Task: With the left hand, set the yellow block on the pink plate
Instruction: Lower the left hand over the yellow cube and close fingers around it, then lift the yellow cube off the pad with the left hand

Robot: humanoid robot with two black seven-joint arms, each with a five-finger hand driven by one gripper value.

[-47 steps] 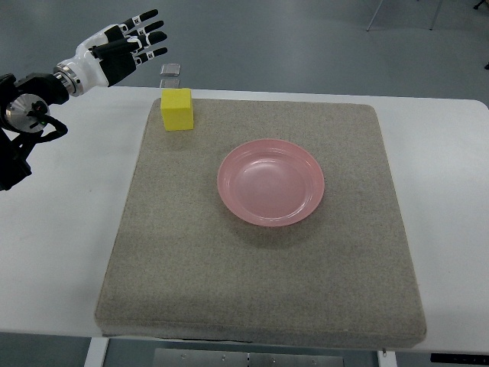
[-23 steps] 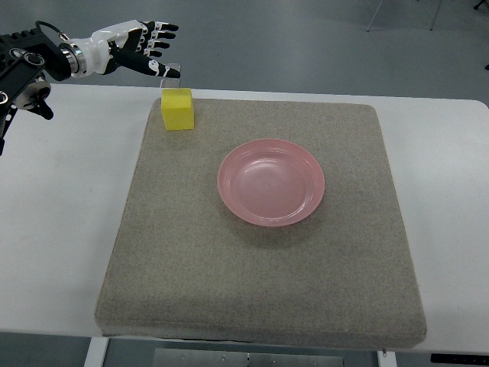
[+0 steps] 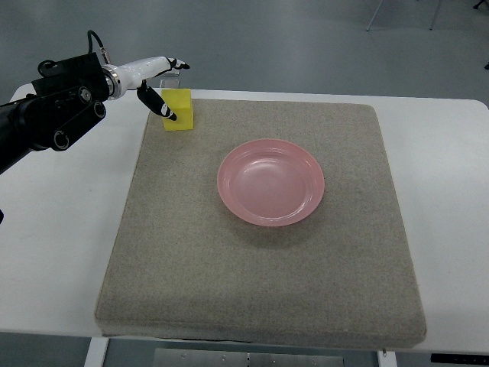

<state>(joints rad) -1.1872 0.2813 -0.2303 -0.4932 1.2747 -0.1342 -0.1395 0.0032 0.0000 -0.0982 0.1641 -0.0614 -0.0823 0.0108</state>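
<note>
A yellow block [image 3: 180,111] sits on the far left corner of the grey mat [image 3: 260,252]. A pink plate [image 3: 271,182] lies empty near the mat's middle. My left hand [image 3: 170,86] reaches in from the left and hovers over the block, fingers spread: the thumb [image 3: 159,105] hangs down by the block's left face and the other fingers [image 3: 172,64] stretch above its far side. The hand holds nothing. The right arm is out of view.
The mat lies on a white table [image 3: 69,229]. A small clear object [image 3: 173,74] stands at the table's far edge just behind the block, partly hidden by my hand. Grey floor lies beyond the table.
My left hand has swung right and down from above the table's far left edge to just over the yellow block. The block and plate have not moved.
</note>
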